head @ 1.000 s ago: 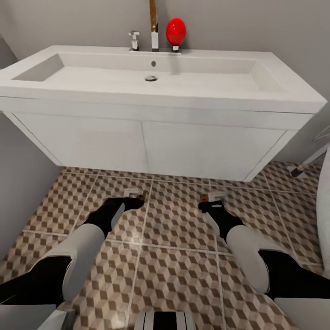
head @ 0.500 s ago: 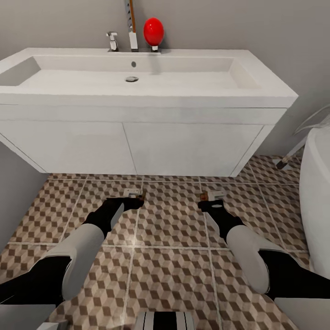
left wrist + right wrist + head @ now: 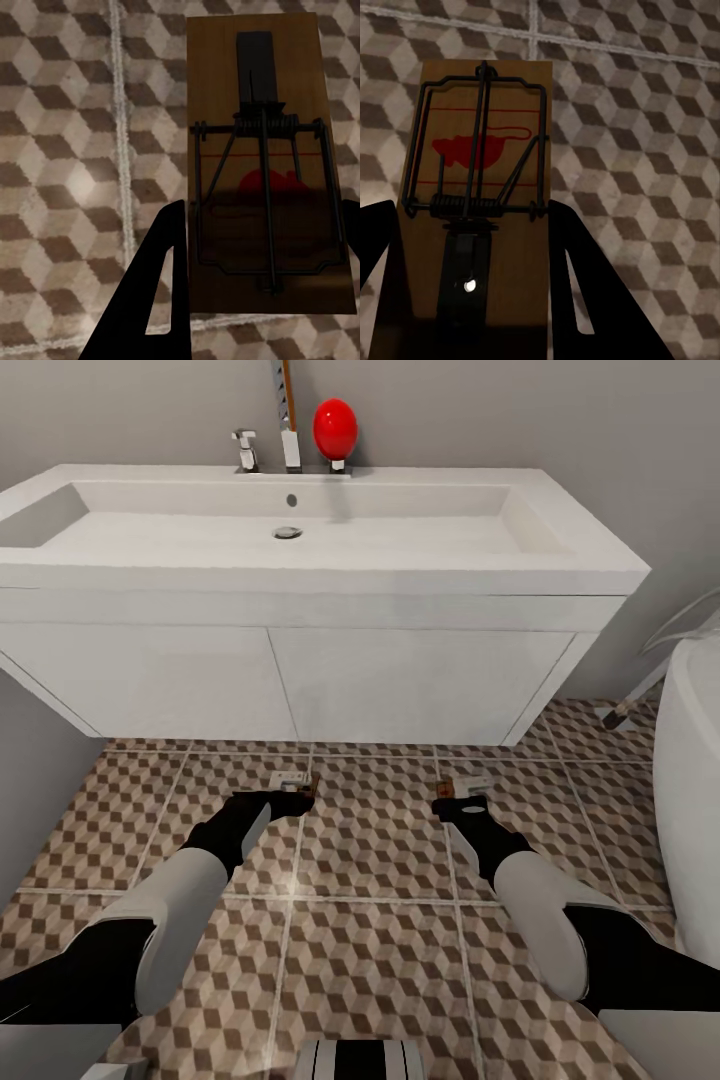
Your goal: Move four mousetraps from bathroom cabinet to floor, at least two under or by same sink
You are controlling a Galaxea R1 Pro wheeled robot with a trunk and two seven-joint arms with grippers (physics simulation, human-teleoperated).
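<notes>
Head view: I stand facing the sink (image 3: 300,530), a wide white rectangular basin on a boxy white vanity. Both my arms reach forward and down over the bathroom floor (image 3: 375,950), its glossy tiles printed with brown, beige and white cubes between pale grout lines. My left gripper (image 3: 298,786) and right gripper (image 3: 452,792) each carry something small and brown, just short of the vanity's foot. I judge I hold them low and near the vanity so that both loads land beside the same sink.

Left wrist view: my left gripper (image 3: 259,274) pinches a mousetrap (image 3: 266,161) by its long edges, one dark finger (image 3: 150,292) pressed against its side. The board is flat brown wood with dark wire spring and bar, and a red mark. It hangs above the tiles; whether it touches them I cannot tell.

Right wrist view: my right gripper (image 3: 472,289) clamps a second mousetrap (image 3: 480,217) the same way, fingers flanking the board. Same wood, wire and red mouse figure.
</notes>
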